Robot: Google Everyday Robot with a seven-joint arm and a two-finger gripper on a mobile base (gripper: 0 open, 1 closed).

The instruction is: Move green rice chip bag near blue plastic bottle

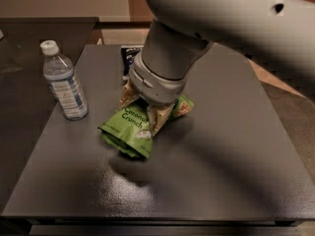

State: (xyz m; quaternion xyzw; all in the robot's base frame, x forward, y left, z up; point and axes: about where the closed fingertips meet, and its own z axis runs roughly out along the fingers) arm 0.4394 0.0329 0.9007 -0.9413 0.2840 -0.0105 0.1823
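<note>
You see the blue plastic bottle (65, 85) upright at the left of the table (221, 156). Right of it, near but apart: green rice chip bag (129, 130), tilted, lifted over its shadow, middle clenched in the gripper (143, 110). Dark snack bag (129, 58) lies behind, part hidden.
</note>
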